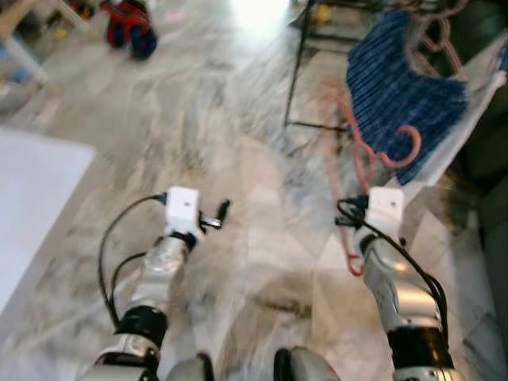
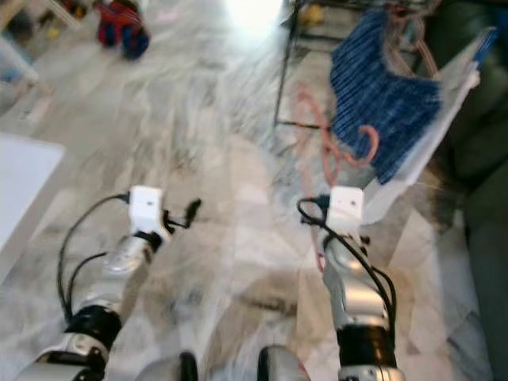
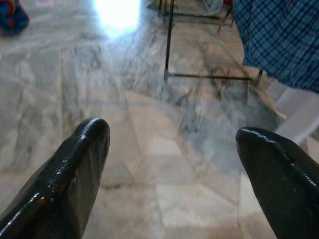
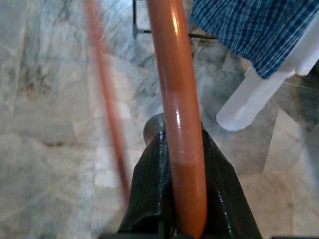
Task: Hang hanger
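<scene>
**Orange hanger gripped in right claw, above marble floor**

Thin hanger (image 4: 177,99), glossy orange-red plastic, round in section, with a curled hook end near the blue cloth. Seen blurred in the head views, rising from the right claw (image 1: 361,238) up toward the checked blue cloth (image 1: 401,87). In the right wrist view, one thick bar of the hanger running straight along the claw, a second, thinner-looking bar blurred beside it.

Right claw closed tight on that bar, black fingers (image 4: 149,169) pressed against both sides of it. Hanger held off the floor, in front of the right arm, its upper part close to the lower edge of the blue cloth; touching or not, cannot tell.

Left claw (image 3: 172,144) wide open, holding nothing, raised over bare floor, well apart from the hanger.

Ahead: grey-veined marble floor (image 1: 238,159), broad open room in the middle and to the left. Black metal rack frame (image 1: 298,71) standing to the front right, its foot bar lying across the floor. Blue cloth draped over something white (image 4: 249,99) just beside the rack. Dark green furniture (image 2: 484,182) along the right edge. White flat surface (image 1: 32,198) at the far left edge. Red and blue object (image 1: 131,28) far off on the floor, upper left.
</scene>
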